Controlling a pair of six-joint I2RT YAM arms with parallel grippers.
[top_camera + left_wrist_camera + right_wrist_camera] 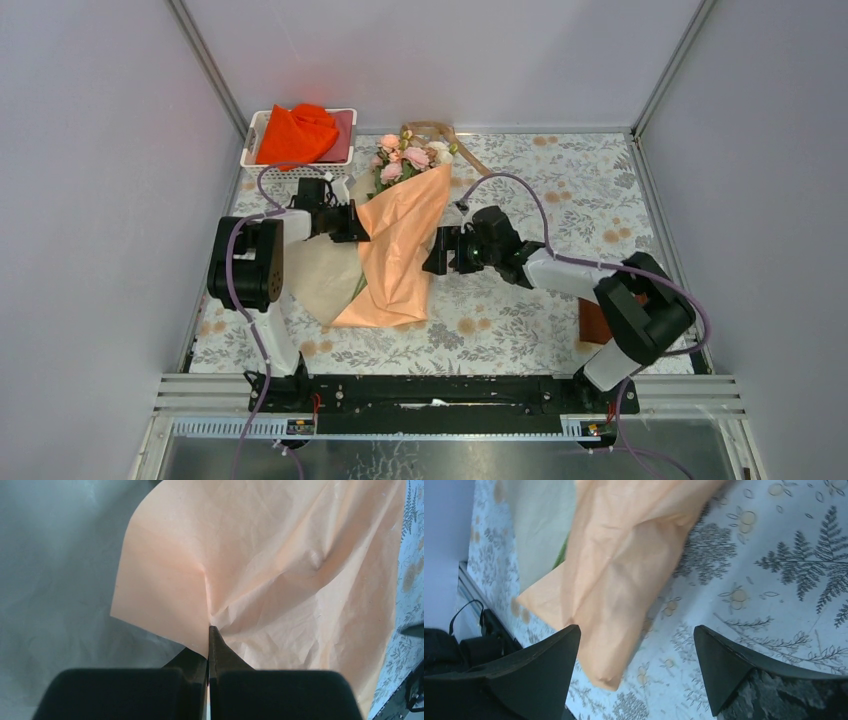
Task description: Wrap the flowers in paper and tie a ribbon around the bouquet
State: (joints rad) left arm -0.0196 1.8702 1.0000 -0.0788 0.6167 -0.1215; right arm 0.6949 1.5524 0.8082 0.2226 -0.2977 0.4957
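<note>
Your left gripper point(209, 629) pinches the edge of the paper point(280, 555) over the left half of the mat point(570, 190). Your right gripper point(636, 637) gapes empty mid-mat, beside the paper; the flowers point(410, 155) lie near the mat's far edge.

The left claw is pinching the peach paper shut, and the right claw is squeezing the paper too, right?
Not quite. The left gripper is shut on the paper, but the right gripper is not squeezing it. The right wrist view shows its jaws wide open and holding nothing, with the paper lying on the mat beyond them.
</note>
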